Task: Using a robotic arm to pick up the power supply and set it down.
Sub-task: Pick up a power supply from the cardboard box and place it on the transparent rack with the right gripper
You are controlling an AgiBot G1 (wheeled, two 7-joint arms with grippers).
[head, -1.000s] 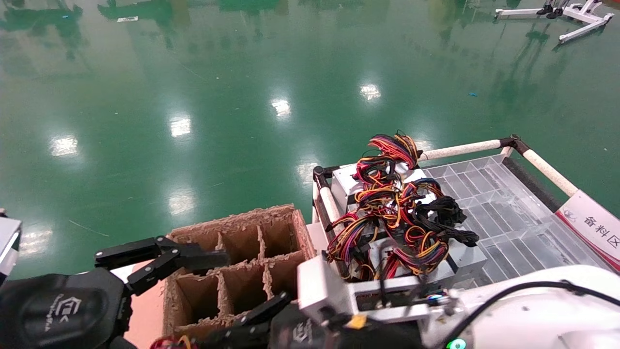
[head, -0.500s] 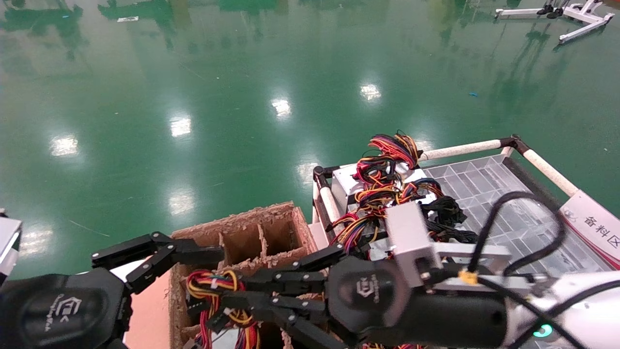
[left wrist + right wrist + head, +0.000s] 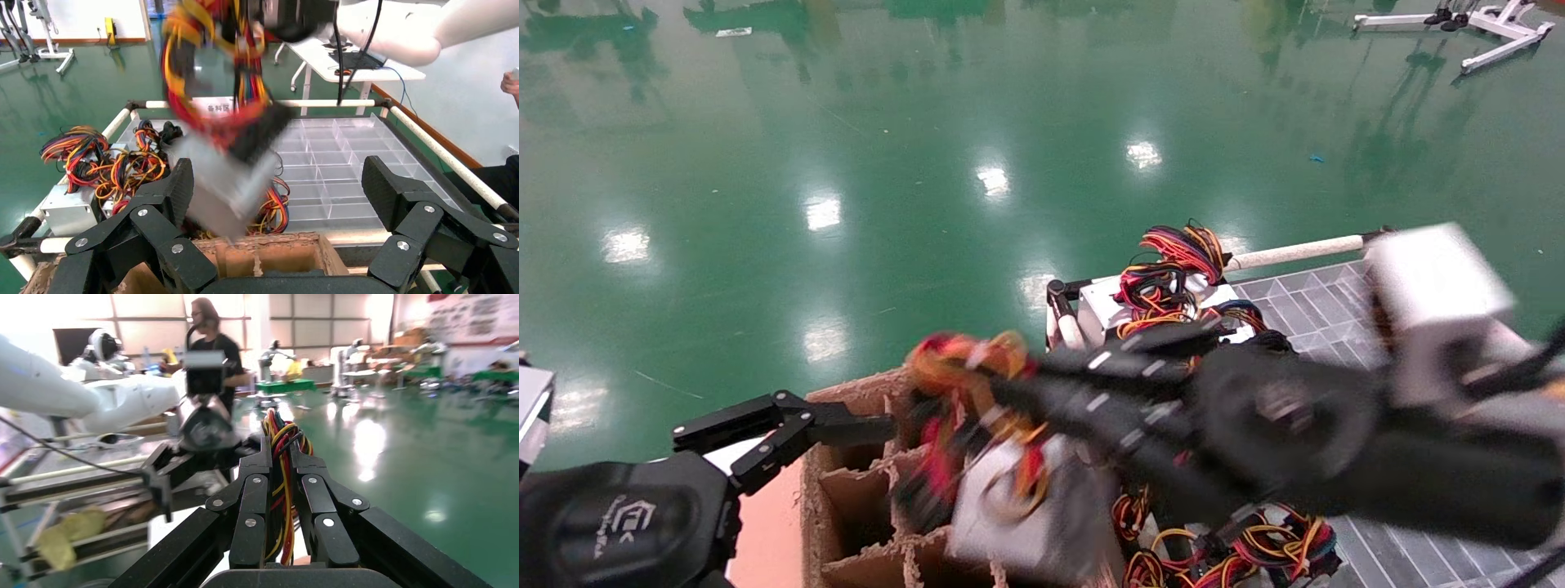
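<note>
My right gripper (image 3: 1003, 389) is shut on the red, yellow and black wire bundle (image 3: 280, 478) of the power supply (image 3: 1019, 510). In the head view the grey metal box hangs blurred below the fingers, over the right part of the brown cardboard divider box (image 3: 854, 498). In the left wrist view the same power supply (image 3: 225, 184) dangles just above the cardboard rim. My left gripper (image 3: 280, 180) stays open at the lower left beside the cardboard box, with nothing between its fingers (image 3: 789, 425).
A cart with white rails (image 3: 1295, 251) holds a clear compartment tray (image 3: 343, 153) to the right. More grey power supplies with tangled wires (image 3: 1169, 282) lie at its near-left end. Green floor lies beyond. A person (image 3: 211, 337) stands far off.
My right gripper has risen and swung up and right with the wire bundle, lifting the grey box clear of the cardboard box. The left arm has not moved.
</note>
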